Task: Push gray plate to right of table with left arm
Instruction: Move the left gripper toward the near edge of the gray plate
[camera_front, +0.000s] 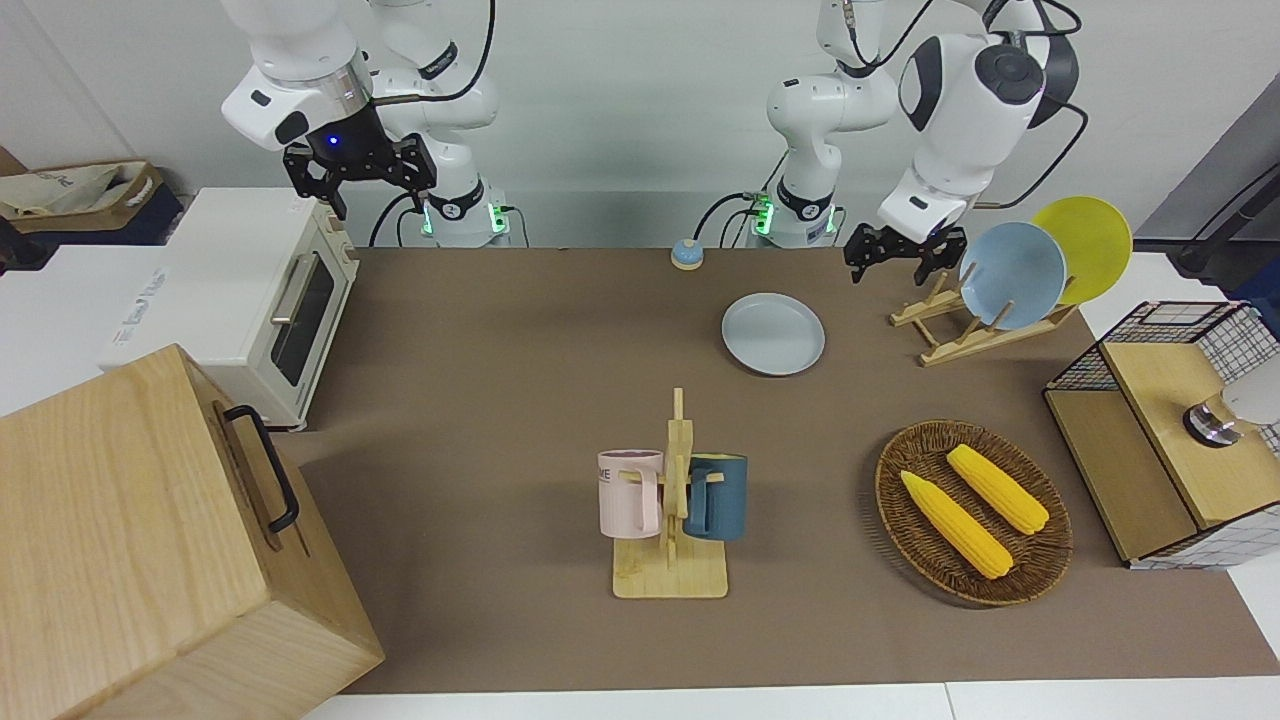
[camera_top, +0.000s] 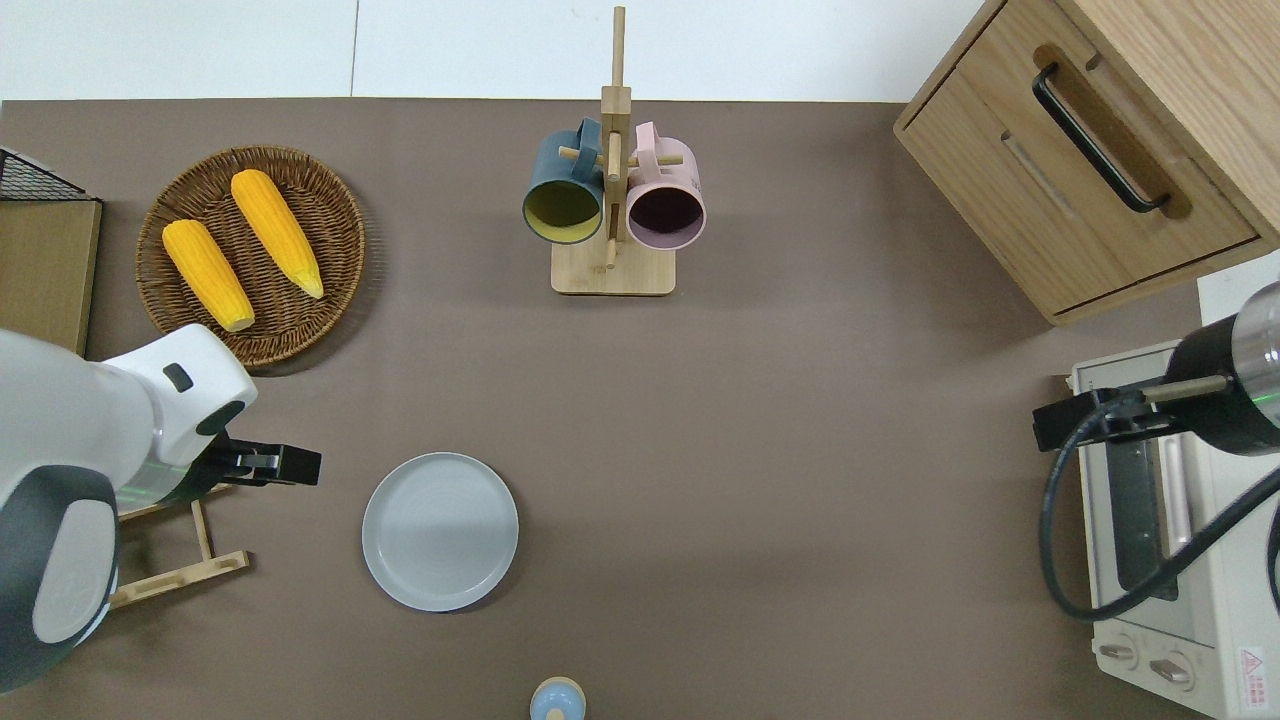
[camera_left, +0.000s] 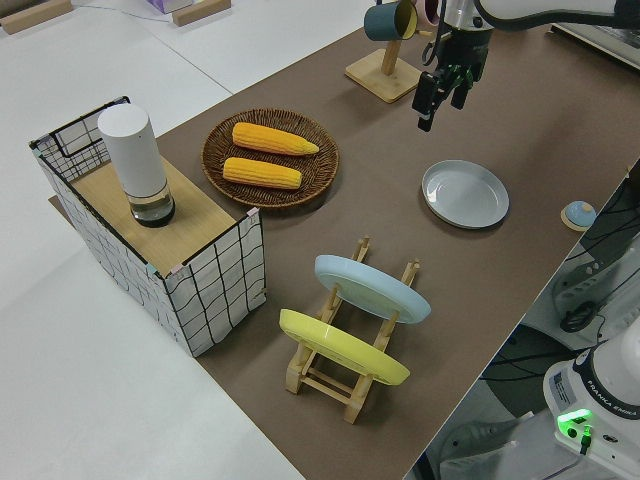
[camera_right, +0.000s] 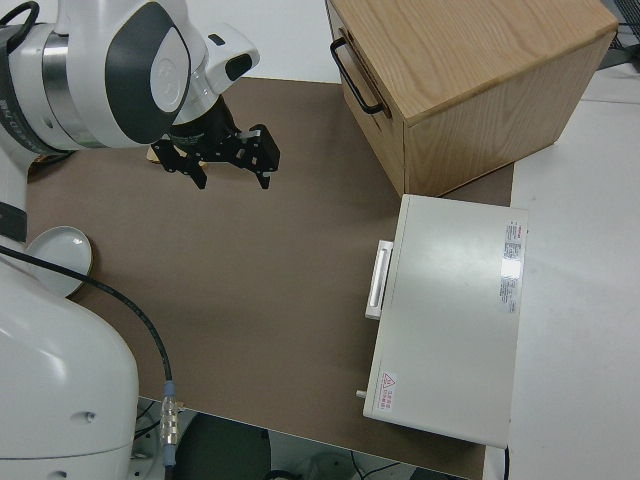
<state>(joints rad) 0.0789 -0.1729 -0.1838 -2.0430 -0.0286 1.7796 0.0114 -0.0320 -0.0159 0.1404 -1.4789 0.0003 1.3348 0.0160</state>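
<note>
Gray plate (camera_top: 440, 530) lies flat on table (camera_top: 800, 450), near robots' edge, toward left arm's end, between plate rack (camera_top: 180, 560) and small bell (camera_top: 557, 700). Looks stiff, light, smooth; probably slides easily, can chip.

Best contact: low on rim facing left arm's end, push sideways, no grasp needed.

Left gripper (camera_front: 905, 257) hangs in air beside plate, fingers spread open, holding nothing.

Right arm parked.

Pink mug (camera_front: 630, 492) has letters "ME"; rest unreadable.

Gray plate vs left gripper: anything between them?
No. In the overhead view only bare table separates the left gripper from the gray plate.
</note>
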